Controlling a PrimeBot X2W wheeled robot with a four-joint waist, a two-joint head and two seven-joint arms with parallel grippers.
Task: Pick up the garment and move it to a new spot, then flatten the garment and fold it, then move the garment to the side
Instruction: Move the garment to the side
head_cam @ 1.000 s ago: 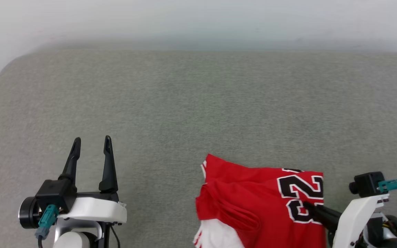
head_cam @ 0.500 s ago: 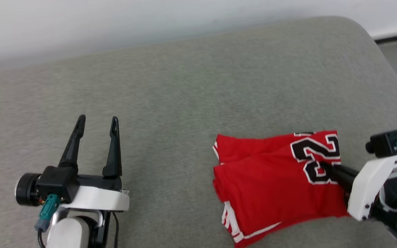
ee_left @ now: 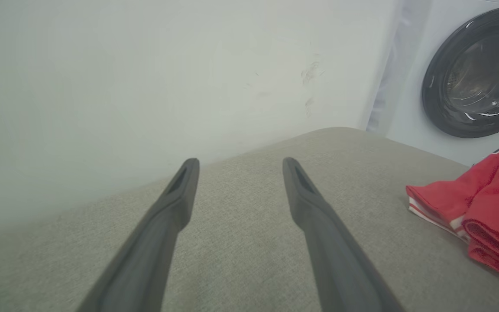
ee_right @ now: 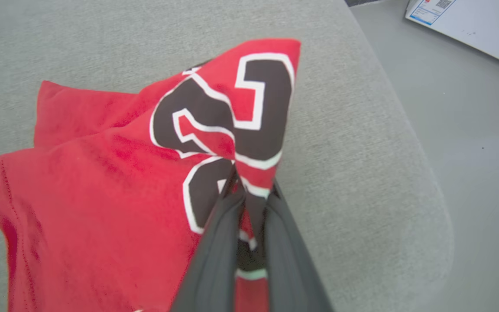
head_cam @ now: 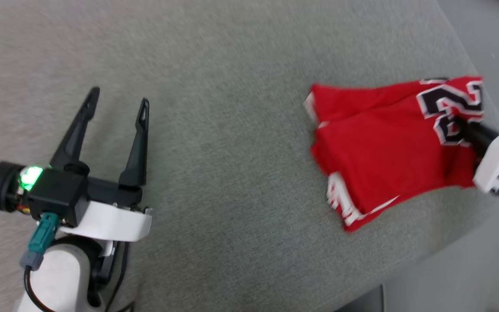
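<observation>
Right wrist view has the right end effector [ee_right: 251, 186] pinched tight on a fold of the red shirt [ee_right: 80, 182], right at its black number. The shirt is held folded above the right end of the grey cushion [head_cam: 232, 130], close to the rim. The left end effector [head_cam: 119, 96] hangs wide and empty, well apart. Light, limp cloth will likely sag and unfold from one pinch; gripping all layers at an edge should hold better.
</observation>
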